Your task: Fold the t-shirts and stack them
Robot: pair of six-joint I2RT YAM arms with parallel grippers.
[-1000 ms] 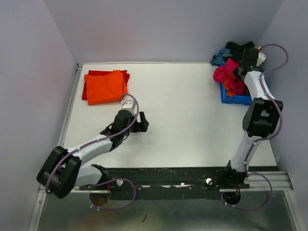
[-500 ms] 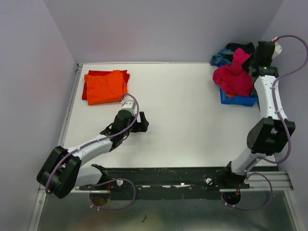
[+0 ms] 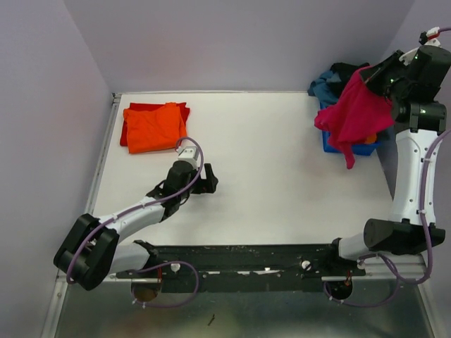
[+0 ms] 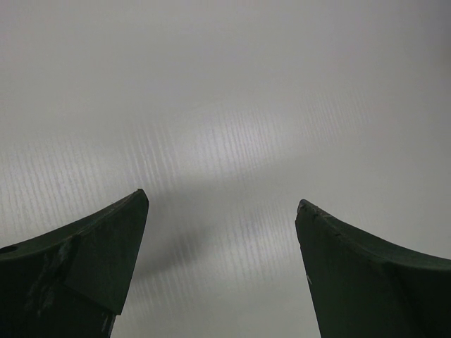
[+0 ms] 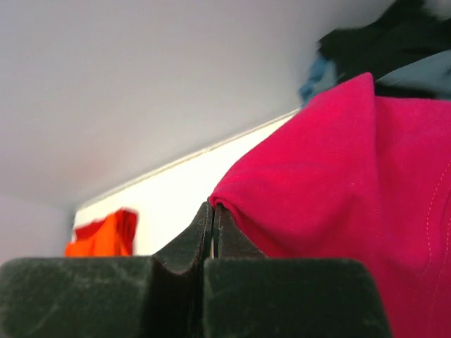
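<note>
Right wrist view first: the two dark fingers (image 5: pixel 187 243) are pressed tight together, and right at their tips they pinch a fold of the magenta-pink t-shirt (image 5: pixel 317 197). The cloth bulges out to the right of the pinch and fills that side of the view. From above, the right gripper (image 3: pixel 380 76) sits high at the far right corner with its arm reared up. The magenta-pink t-shirt (image 3: pixel 356 116) hangs from it in a loose, crumpled drape, one narrow tail dangling lowest. Under that drape the blue bin (image 3: pixel 363 149) shows only a strip of its near wall. Just behind it, a teal-blue t-shirt (image 3: pixel 325 81) and a black t-shirt (image 3: pixel 345 69) lie bunched against the back corner, unfolded.

Over to the left wrist: the fingers (image 4: pixel 84 260) stand wide apart with nothing between them, only bare white table (image 4: pixel 225 105) below. In the overhead view the left gripper (image 3: pixel 208 182) is low over the table (image 3: pixel 268 155), left of centre, with its arm stretched out along the surface. It is well apart from any cloth.

At the far left corner, an orange t-shirt (image 3: pixel 153 127) lies folded flat on top of a red t-shirt (image 3: pixel 134 109). The red one peeks out along the orange one's back and left edges.
</note>
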